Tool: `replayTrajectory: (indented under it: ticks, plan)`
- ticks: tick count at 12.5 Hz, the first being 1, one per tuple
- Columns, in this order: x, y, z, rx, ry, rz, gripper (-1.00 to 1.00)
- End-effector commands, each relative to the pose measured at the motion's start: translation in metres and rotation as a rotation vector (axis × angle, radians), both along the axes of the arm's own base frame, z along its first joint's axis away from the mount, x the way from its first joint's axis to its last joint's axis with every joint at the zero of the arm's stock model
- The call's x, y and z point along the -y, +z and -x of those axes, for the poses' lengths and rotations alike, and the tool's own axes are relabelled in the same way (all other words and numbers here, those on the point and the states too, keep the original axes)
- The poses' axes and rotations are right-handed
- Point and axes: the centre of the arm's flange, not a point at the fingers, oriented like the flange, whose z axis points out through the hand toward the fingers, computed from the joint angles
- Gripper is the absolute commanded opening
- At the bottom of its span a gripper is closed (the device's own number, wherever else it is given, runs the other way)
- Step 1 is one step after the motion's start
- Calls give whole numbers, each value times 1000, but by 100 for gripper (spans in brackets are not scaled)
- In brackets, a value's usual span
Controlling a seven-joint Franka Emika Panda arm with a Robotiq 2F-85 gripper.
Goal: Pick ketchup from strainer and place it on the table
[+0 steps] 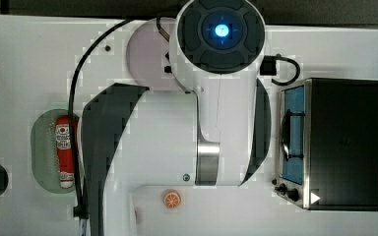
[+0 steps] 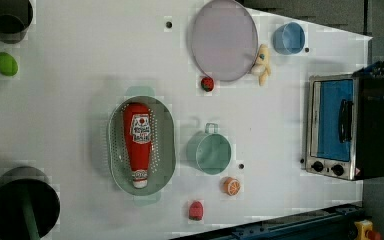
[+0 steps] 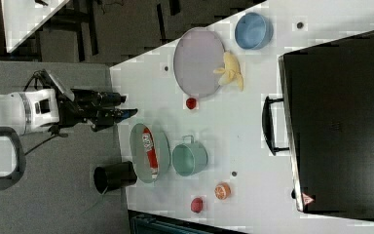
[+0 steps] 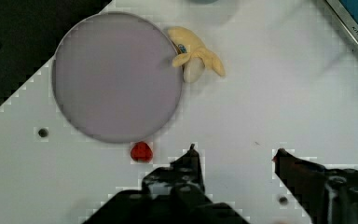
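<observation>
Presently the table (image 2: 80, 65) carries the strainer (image 2: 117, 150) toward one short end, with the ketchup (image 2: 137, 140) lying lengthwise inside it, cap end toward the corner where a dark pot (image 2: 22, 207) stands. The gripper (image 4: 235, 156) hangs high over bare tabletop near the lilac plate (image 4: 116, 74) and a small red fruit (image 4: 141, 151), its fingers spread apart and empty. Risk, in my judgement: the bottle lies low within the basket wall, so an off-centre descent could catch the rim and drag or tip the strainer.

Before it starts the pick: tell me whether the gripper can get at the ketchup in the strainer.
Probably yes: the ketchup lies uncovered in the strainer, and the gripper is open with nothing held.
</observation>
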Motion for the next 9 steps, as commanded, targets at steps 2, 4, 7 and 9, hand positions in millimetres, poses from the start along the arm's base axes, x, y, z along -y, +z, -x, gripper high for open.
replayTrajectory:
  ticks: [2,4,7,9]
  plan:
    - [4,63,76,-39,-1,20,80]
    - [-25,56,68,-27,53,14,100]
    - [-102,34,55,-8,196,20,100]
    - [-167,15,59,-23,318,20,100]
